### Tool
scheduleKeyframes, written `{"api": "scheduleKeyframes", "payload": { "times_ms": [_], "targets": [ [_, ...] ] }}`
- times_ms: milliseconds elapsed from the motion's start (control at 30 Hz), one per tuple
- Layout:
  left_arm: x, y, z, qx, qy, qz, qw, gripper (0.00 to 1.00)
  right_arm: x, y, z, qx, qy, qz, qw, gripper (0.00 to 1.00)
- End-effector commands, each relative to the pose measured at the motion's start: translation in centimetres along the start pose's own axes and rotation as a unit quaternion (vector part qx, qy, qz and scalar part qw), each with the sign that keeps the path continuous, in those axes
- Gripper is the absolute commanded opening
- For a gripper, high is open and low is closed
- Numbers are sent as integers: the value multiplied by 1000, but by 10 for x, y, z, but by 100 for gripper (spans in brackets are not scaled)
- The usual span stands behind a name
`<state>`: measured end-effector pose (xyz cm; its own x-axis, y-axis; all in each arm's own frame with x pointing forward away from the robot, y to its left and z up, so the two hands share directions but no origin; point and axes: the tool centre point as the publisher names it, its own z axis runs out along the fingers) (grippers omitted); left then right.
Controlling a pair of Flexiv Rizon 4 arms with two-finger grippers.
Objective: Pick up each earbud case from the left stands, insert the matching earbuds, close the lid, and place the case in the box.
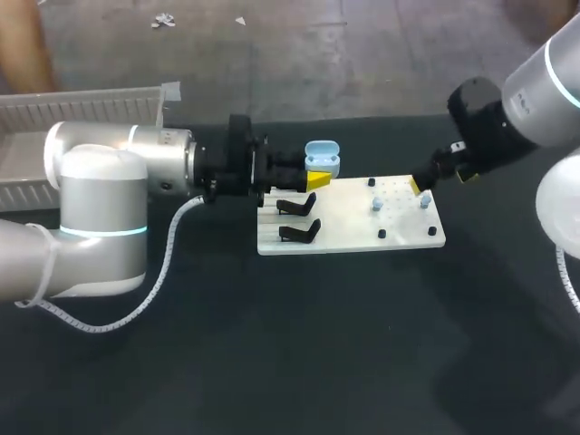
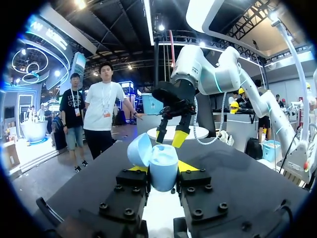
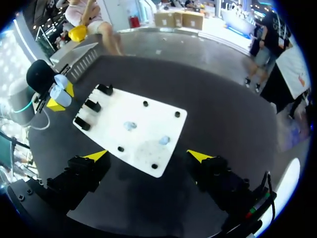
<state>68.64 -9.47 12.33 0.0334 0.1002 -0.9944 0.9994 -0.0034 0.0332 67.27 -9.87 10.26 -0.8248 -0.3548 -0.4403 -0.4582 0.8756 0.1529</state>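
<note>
**Views compared.** The head view shows both arms over the dark worktop (image 1: 272, 344). The left pincer (image 1: 315, 174) is at the far left corner of a flat white rectangular board (image 1: 353, 234). The right pincer (image 1: 419, 184) is above that board's far right edge. Only the left wrist view shows the grasp closely: a light blue, rounded plastic earbud case (image 2: 162, 176) sits between the left pincer's (image 2: 164, 167) fingers, both pressing its sides. The right pincer (image 2: 171, 136) hangs ahead of it, tips pointing down. Only the right wrist view shows three black angled stands (image 3: 92, 105) in a row along one short edge of the board (image 3: 146, 121); the head view shows two clearly.

**Containers.** The earbud case stands upright with its hinged lid (image 2: 139, 149) swung open; its interior can be partly seen. Two small pale blue earbuds (image 1: 376, 205) (image 1: 423, 201) sit on the board, apart from the case. A white ribbed open box (image 1: 91, 104) lies at the far left of the worktop; only its ribbed inner wall shows.

**Pincers.** The left pincer is clenched on the earbud case, held clear of the stands. The right pincer (image 3: 148, 156) is spread wide and released, above the board and touching nothing.
</note>
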Motion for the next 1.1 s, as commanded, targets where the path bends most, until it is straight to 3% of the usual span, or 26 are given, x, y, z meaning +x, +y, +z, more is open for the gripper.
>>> {"api": "scheduleKeyframes", "payload": {
  "times_ms": [33, 167, 667, 867, 1100],
  "targets": [
    [-2, -4, -1, -8, 2, 2, 1000, 0, 5, -2, -1, 44, 1, 5, 999, 100],
    [-2, -4, -2, -14, 4, 0, 1000, 0, 5, -3, -2, 63, 10, 3, 998, 100],
    [-3, -4, -2, -13, 6, -3, 1000, 0, 5, -3, -2, 63, 10, 3, 998, 100],
    [-3, -4, -2, -13, 6, -3, 1000, 0, 11, 0, 19, 86, 60, -12, 994, 100],
    [-3, -4, -2, -13, 6, -3, 1000, 0, 12, 0, 32, 101, 87, -17, 991, 100]
  ]
}}
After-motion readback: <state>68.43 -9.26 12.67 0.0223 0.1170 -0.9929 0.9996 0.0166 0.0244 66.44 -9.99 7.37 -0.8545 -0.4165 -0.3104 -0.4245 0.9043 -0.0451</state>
